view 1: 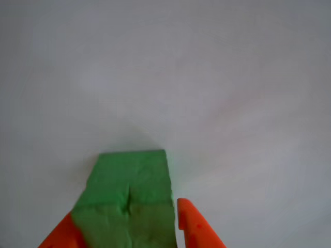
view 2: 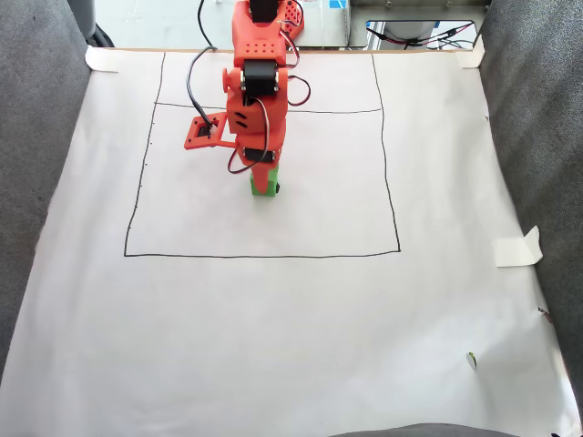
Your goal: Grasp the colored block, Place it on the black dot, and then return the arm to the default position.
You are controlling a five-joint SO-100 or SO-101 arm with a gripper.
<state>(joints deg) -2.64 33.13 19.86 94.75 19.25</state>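
A large white paper sheet (view 2: 273, 328) covers the table in the fixed view, with a thin hand-drawn rectangle (view 2: 264, 255) on its far half. The orange arm (view 2: 255, 82) reaches down from the far edge into that rectangle, a little left of its middle.

Under the arm sits the colored block (view 2: 265, 185), bright green, directly beneath the tool and on the paper or just above it; which, I cannot tell. A small dark spot, probably the black dot (view 2: 277, 188), peeks out at the block's right edge, touching it, so the coming move turns on how the block sits over that mark.

In the other view the gripper (view 1: 129, 227) has one orange finger (view 1: 61, 235) on the block's left side and the other (view 1: 196, 227) just beside its right side. The block (view 1: 129, 186) lies between them, its creased face up. The left finger touches; a thin pale gap shows at the right, so the jaws look slightly parted rather than clamped.
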